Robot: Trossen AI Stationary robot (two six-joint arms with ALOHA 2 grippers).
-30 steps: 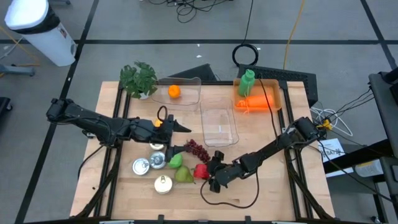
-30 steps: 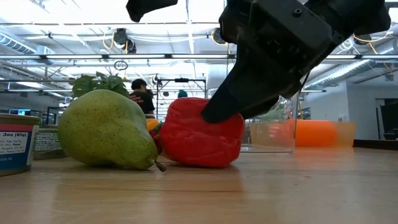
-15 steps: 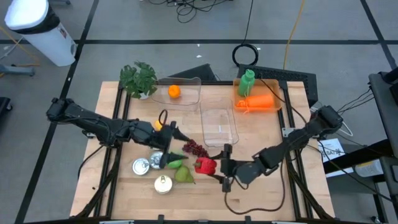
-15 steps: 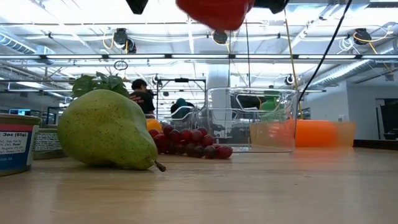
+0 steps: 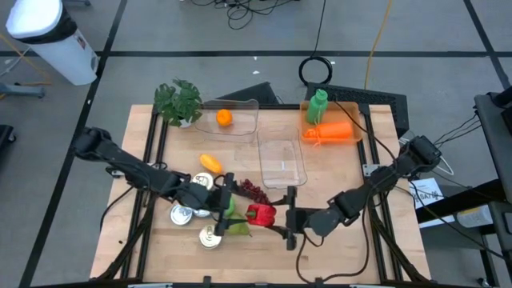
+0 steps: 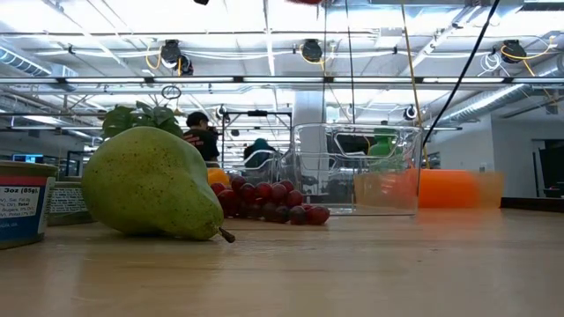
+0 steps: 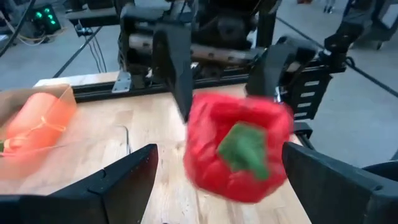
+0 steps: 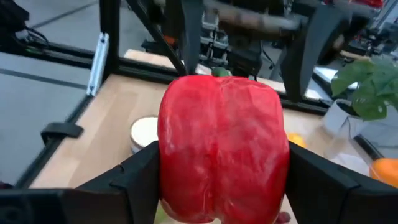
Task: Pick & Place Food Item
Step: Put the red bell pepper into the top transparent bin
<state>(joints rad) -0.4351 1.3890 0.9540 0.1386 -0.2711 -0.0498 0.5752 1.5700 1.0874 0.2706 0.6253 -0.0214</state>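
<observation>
A wooden worktop is seen from above, with a clear container near its middle. The red pepper is held clear of the worktop, pinched between the fingers of the right pincer, toward the front edge. The left pincer is spread wide just beside the pepper, facing it. A green pear and red grapes are lying below on the worktop.

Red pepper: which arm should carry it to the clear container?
Right. Its hand already holds the red pepper lifted, near the clear container. Left hand is open, facing the pepper.
</observation>
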